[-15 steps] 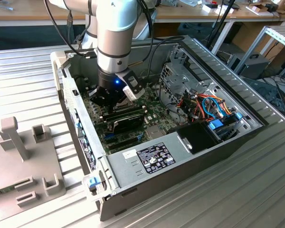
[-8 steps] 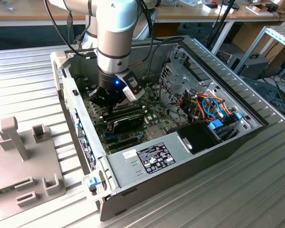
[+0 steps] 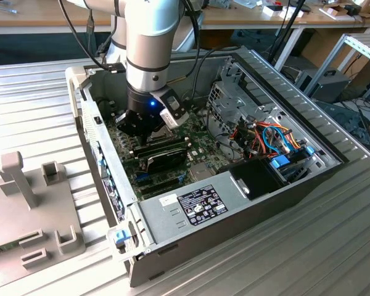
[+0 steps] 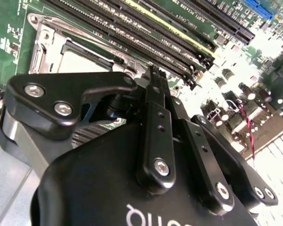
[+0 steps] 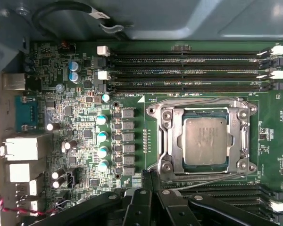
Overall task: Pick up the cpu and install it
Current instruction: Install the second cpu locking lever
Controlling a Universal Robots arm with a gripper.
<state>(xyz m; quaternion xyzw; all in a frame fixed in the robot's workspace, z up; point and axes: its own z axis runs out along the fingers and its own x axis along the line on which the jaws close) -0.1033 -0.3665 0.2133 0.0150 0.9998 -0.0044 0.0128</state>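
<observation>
Ribbed grey metal bench [image 3: 333,246] is seen carrying an open grey desktop computer case [image 3: 191,213], with a grey moulded fixture block [image 3: 34,209] lying near it towards the exterior view's left. Wooden desks and cables are noted in the background.

Inside the case, a silver robot arm [image 3: 149,43] is seen reaching down over the green motherboard [image 5: 85,117]. The black gripper [image 5: 151,181] is held low above the board. In both wrist views its slim black fingers [image 4: 153,89] are seen pressed together at the tips, and nothing is held between them.

The small square cpu with a dull silvery-grey metal top [image 5: 205,140] is found seated flat in the square socket with its hinged metal frame [image 5: 162,141], as shown in the first wrist view. The fingertips are placed just beside the frame's edge, apart from the cpu. Long black memory slots [image 5: 184,70] are recorded on the far side of the socket from the gripper, and further slots lie beside the gripper.
</observation>
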